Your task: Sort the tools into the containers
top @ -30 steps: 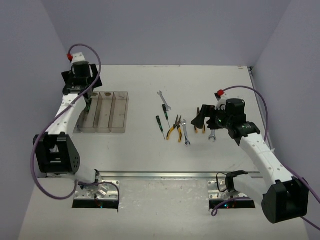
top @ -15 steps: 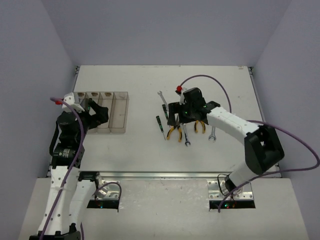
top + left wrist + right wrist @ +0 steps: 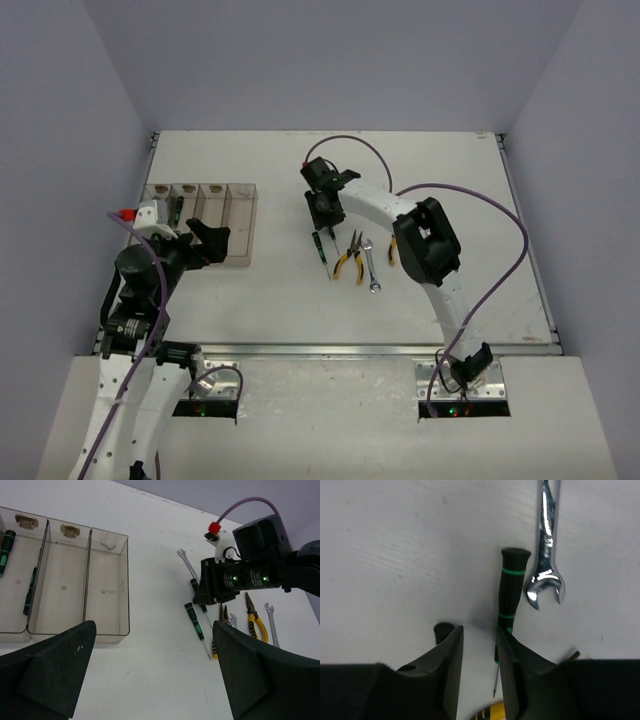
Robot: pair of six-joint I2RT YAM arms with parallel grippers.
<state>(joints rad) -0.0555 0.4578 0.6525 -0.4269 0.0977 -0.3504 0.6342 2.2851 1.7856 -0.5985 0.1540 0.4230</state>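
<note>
The containers (image 3: 215, 215) (image 3: 105, 590), a row of clear bins, sit at the left. Two green-banded screwdrivers (image 3: 29, 590) lie in the left bins. On the table lie two more screwdrivers (image 3: 319, 246) (image 3: 194, 622), yellow pliers (image 3: 350, 264) (image 3: 255, 624) and wrenches (image 3: 371, 266) (image 3: 547, 555). My right gripper (image 3: 323, 212) (image 3: 480, 630) is down over the screwdrivers, jaws narrowed but still apart. One black screwdriver (image 3: 511, 587) lies along the inner edge of its right finger, shaft in the gap. My left gripper (image 3: 205, 240) (image 3: 154, 630) stands wide open in front of the bins, holding nothing.
Another screwdriver's butt (image 3: 442, 630) shows just outside my right gripper's left finger. A long wrench (image 3: 187, 565) lies behind the right gripper. Yellow-handled pliers (image 3: 392, 250) sit partly under the right arm. Grey walls close the table on three sides.
</note>
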